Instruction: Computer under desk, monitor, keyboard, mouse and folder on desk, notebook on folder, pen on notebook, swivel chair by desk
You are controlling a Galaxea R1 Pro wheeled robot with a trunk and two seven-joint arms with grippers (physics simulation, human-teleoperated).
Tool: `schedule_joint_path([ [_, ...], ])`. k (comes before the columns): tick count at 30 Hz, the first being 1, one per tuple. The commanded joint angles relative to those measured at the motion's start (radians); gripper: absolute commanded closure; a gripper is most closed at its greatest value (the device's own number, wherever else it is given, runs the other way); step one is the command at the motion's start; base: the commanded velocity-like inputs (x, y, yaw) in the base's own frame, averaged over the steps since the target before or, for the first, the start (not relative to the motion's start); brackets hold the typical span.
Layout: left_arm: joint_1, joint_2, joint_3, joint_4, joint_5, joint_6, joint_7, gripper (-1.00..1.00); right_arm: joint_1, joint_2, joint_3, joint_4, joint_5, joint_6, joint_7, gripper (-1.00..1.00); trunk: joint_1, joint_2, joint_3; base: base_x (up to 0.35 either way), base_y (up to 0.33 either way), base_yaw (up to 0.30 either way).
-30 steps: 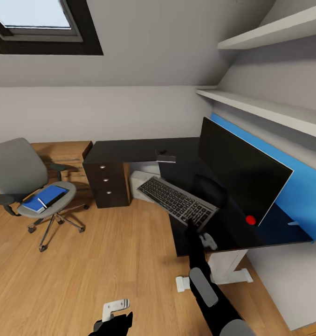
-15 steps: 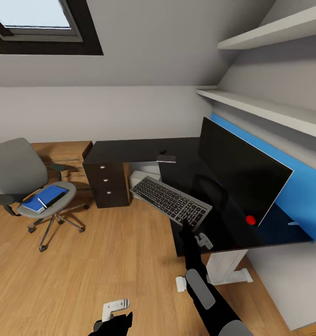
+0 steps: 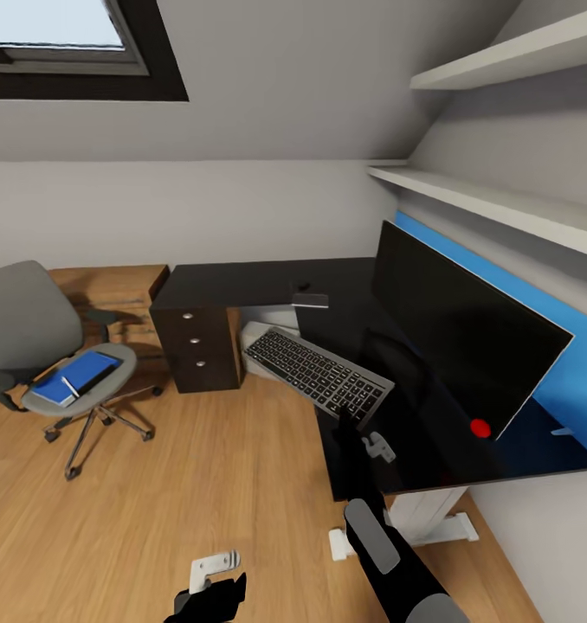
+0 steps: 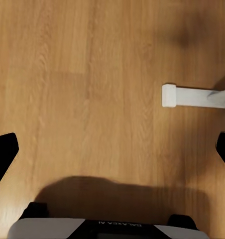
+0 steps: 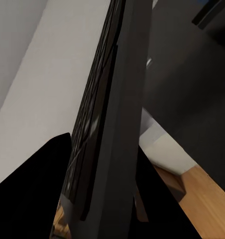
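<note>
We count one table (image 3: 241, 281), with one drawer unit (image 3: 196, 339) showing three silver knobs. On or over the table we count one monitor (image 3: 462, 333), one keyboard (image 3: 318, 374), one notebook (image 3: 311, 300) and one red round item (image 3: 480, 427). There is one computer (image 3: 257, 334), one swivel chair (image 3: 21, 320) carrying one folder (image 3: 77, 376), two wall shelves (image 3: 501, 212), one skylight (image 3: 60, 39) and two grippers: left gripper (image 3: 214, 571), right gripper (image 3: 363, 437).
</note>
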State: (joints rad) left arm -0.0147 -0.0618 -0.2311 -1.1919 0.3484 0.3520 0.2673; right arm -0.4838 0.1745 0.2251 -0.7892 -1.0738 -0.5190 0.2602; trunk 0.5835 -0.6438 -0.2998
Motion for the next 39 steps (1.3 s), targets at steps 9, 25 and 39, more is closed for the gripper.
schedule_joint_path([
  [9,0.000,0.000,-0.002,-0.001,0.011,0.002,0.009,-1.00,-0.001,0.000,0.002,0.002,-0.008,-0.004,0.007,1.00,0.001,-0.001,-0.001,0.085,0.056,0.000],
  [25,0.000,0.000,-0.002,-0.001,0.009,-0.005,0.009,-1.00,-0.001,0.000,0.002,0.002,-0.007,-0.003,0.006,1.00,0.001,-0.001,-0.001,0.097,0.076,0.000],
  [39,0.000,0.000,-0.002,-0.001,0.009,-0.005,0.010,-1.00,0.001,0.000,0.002,0.002,-0.008,-0.004,0.007,1.00,0.001,-0.001,-0.001,0.222,0.254,0.000],
])
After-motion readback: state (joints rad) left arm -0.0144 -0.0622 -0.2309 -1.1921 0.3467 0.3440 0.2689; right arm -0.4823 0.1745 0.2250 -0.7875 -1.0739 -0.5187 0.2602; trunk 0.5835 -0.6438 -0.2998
